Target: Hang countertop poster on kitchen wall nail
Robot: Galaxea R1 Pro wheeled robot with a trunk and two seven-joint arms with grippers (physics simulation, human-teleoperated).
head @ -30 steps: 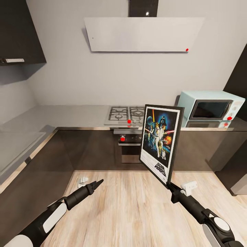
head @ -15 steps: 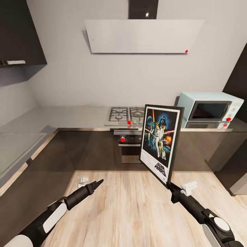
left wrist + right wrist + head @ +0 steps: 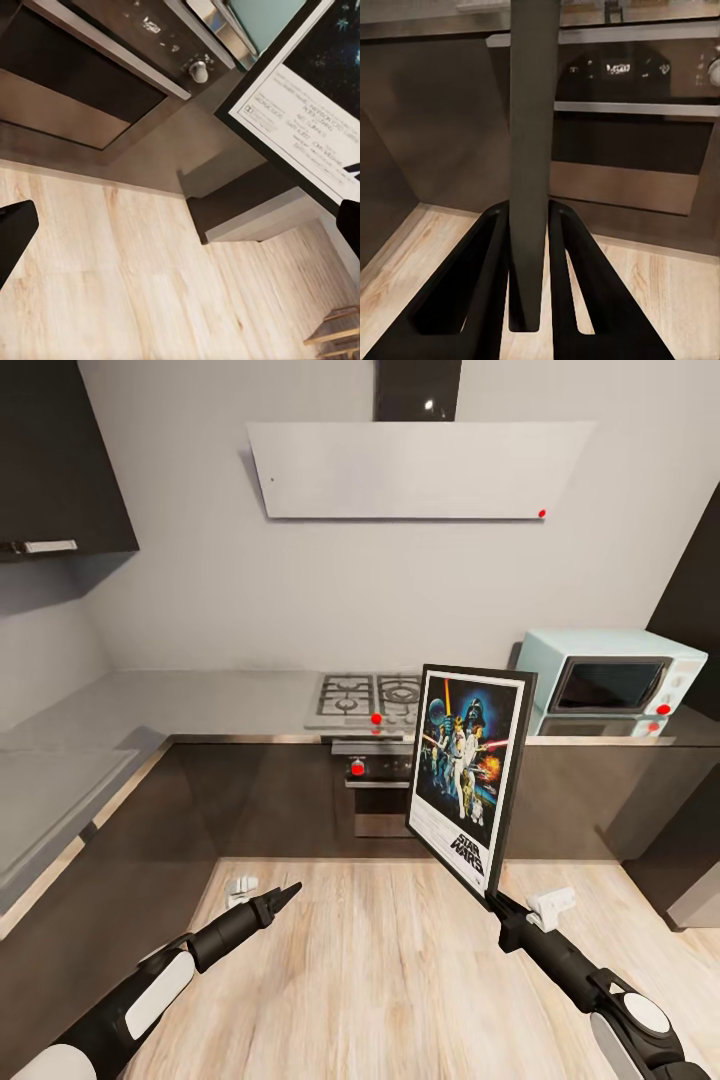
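Pale grey wall (image 3: 230, 580) fills the back of the kitchen, with a flat white hood (image 3: 410, 465) at twelve o'clock and the grey L-shaped table (image 3: 200, 695) running below it, its gas hob (image 3: 365, 695) near the middle and a mint microwave (image 3: 610, 675) at about two o'clock. Next in size, the poster (image 3: 468, 775) is already off the table: it stands upright and slightly turned at about four o'clock from the picture's centre, above the wooden floor (image 3: 390, 970), so I judge the pick-up done. The right tool (image 3: 497, 900) grips its bottom edge, and the right wrist view shows the frame's thin edge (image 3: 531, 150) pinched between the two fingers (image 3: 484, 262). The left tool (image 3: 285, 893), at seven o'clock, carries nothing and its fingers stand wide open. Hanging is what remains; a tiny dark dot (image 3: 272, 479) on the hood may be a nail, though I cannot tell for sure.
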